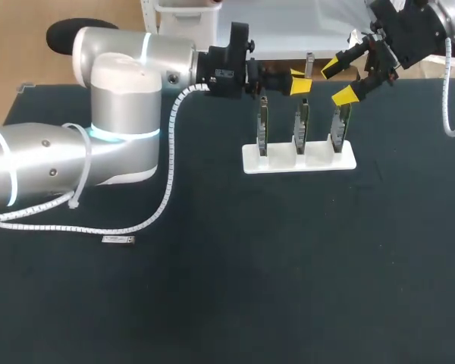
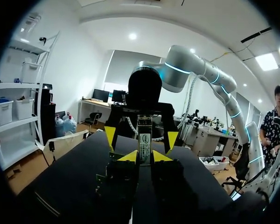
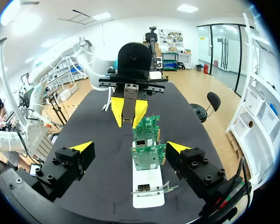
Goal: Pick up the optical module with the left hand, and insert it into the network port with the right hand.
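The optical module (image 2: 144,139), a slim silver bar, stands upright between my left gripper's (image 2: 145,157) yellow tips, which are shut on it. In the head view the left gripper (image 1: 300,82) hovers above the back of the white stand (image 1: 299,161) with the module (image 1: 309,64) sticking up. My right gripper (image 1: 338,80) faces it from the right, open and holding nothing. In the right wrist view the right gripper (image 3: 129,147) is open above the network cards (image 3: 148,156), and the left gripper (image 3: 128,112) holds the module (image 3: 129,103) just ahead.
Three green network cards (image 1: 299,125) stand upright in slots of the white stand on the dark table (image 1: 288,265). A small silver part (image 1: 118,240) lies on the table near the left arm's white cable (image 1: 167,189).
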You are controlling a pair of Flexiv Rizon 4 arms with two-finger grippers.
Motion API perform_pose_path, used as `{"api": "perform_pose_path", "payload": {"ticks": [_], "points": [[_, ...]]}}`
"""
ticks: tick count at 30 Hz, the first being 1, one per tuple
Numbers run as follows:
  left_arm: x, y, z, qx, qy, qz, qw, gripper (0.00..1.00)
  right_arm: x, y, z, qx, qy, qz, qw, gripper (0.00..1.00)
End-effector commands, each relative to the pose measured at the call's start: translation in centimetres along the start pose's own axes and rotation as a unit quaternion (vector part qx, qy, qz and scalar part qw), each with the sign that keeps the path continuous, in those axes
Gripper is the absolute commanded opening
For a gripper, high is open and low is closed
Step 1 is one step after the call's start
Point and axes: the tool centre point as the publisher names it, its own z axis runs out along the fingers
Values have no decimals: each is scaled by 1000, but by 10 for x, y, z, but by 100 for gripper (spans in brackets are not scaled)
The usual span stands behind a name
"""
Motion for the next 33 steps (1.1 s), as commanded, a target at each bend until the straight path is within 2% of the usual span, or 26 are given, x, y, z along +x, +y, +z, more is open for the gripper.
{"api": "perform_pose_path", "payload": {"ticks": [1, 33], "points": [[-1, 3, 1, 1, 4, 0, 1000, 0, 1, 1, 0, 2, -1, -1, 1000, 100], [6, 7, 7, -6, 11, -7, 1000, 0, 1, 1, 0, 2, -1, -1, 1000, 100]]}}
